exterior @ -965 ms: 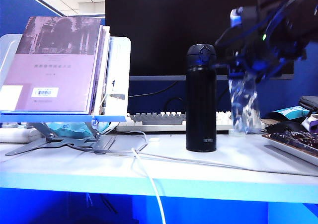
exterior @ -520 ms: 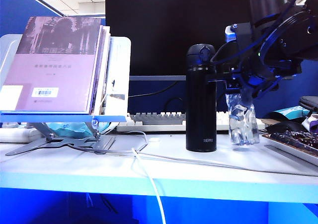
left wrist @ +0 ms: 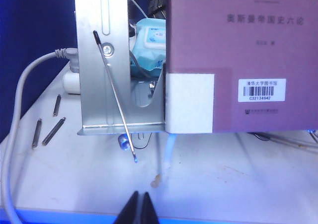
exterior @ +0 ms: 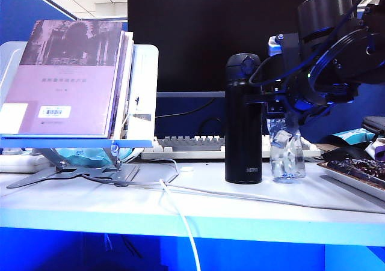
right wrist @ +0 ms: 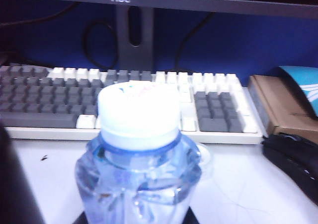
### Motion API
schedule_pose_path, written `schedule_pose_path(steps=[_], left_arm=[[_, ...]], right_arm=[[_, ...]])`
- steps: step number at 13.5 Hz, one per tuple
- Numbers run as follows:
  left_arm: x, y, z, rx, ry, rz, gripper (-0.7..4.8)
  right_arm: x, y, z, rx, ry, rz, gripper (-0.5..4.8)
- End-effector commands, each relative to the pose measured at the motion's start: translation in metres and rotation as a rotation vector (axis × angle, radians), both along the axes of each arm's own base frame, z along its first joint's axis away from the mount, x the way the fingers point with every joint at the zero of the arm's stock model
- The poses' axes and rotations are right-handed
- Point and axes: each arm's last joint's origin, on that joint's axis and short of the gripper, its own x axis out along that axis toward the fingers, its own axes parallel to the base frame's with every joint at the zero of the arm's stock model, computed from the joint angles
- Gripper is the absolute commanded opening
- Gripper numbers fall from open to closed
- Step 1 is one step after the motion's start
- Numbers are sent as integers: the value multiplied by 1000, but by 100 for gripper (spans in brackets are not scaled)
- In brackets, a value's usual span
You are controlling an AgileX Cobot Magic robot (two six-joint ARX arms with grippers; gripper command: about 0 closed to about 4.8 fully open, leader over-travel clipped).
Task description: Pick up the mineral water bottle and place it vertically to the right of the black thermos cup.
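The right claw (exterior: pixel 283 118) pinches the mineral water bottle (exterior: pixel 286 154) high up, just right of the black thermos cup (exterior: pixel 243 121); thin, crushable, slippery plastic. Left claw (left wrist: pixel 139 211) pressed together

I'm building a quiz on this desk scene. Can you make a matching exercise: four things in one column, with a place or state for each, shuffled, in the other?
Things:
1. mineral water bottle
2. black thermos cup
3. left gripper
4. purple book

Places or states:
A. propped on a stand, far left
B. jaws together, holding nothing
C. standing mid-desk, untouched
D. held upright by the right gripper

Pairs: 1-D, 2-C, 3-B, 4-A
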Motion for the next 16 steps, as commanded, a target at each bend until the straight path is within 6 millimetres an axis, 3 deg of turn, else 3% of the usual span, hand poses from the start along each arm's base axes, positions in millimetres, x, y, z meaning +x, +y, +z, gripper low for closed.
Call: schedule_pose_path(steps=[1, 3, 5, 8, 13, 16], left_arm=[[0, 0, -1, 4, 9, -5, -4], [0, 0, -1, 4, 9, -5, -4], [0, 0, -1, 4, 9, -5, -4], [0, 0, -1, 4, 9, -6, -4], [0, 0, -1, 4, 9, -5, -4], [0, 0, -1, 4, 9, -5, -4]], right_arm=[[-1, 1, -5, 8, 49, 28, 22], [-2, 2, -9, 6, 80, 61, 144], [-2, 2, -10, 4, 85, 63, 149], [-2, 2, -10, 4, 85, 63, 297], [-2, 1, -8, -9, 78, 53, 298], [-5, 0, 4, -31, 43, 32, 297]])
